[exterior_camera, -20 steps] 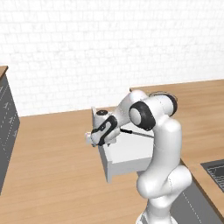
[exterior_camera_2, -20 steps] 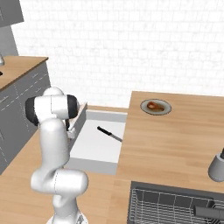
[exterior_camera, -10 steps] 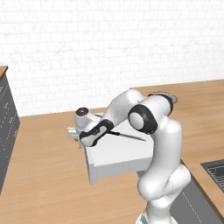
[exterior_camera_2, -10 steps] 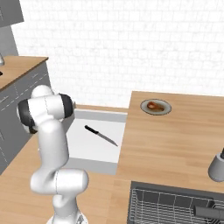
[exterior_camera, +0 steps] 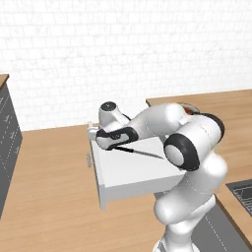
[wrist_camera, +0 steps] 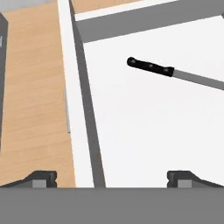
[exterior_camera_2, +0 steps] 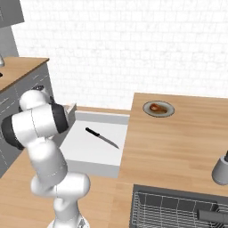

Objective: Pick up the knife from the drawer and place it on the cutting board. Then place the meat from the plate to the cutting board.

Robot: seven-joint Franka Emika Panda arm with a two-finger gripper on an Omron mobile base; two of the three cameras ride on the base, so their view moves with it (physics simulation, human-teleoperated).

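The white drawer (exterior_camera: 129,173) stands pulled out, its front wall (wrist_camera: 81,100) and small metal handle (exterior_camera: 89,160) on the left. The knife (wrist_camera: 151,67), black-handled with a grey blade, lies flat on the drawer floor (exterior_camera_2: 95,147), also seen as the knife (exterior_camera: 141,152) and the knife (exterior_camera_2: 101,137). My gripper (wrist_camera: 113,179) hangs open and holds nothing, just above the drawer front, one fingertip (wrist_camera: 43,178) outside the drawer and one inside; the gripper (exterior_camera: 104,141) is left of the knife's handle. The meat (exterior_camera_2: 155,107) lies on the grey plate (exterior_camera_2: 165,112) on the counter. The cutting board is out of view.
A light wood counter (exterior_camera_2: 178,142) runs right of the drawer, with a sink and wire rack (exterior_camera_2: 178,205) at its near end and a grey jar-like object (exterior_camera_2: 220,169) beside it. Dark grey cabinets (exterior_camera: 9,142) stand at the left.
The drawer has slid farther out to the left with the knife in it. The hand has since moved back up over the drawer front, still open.
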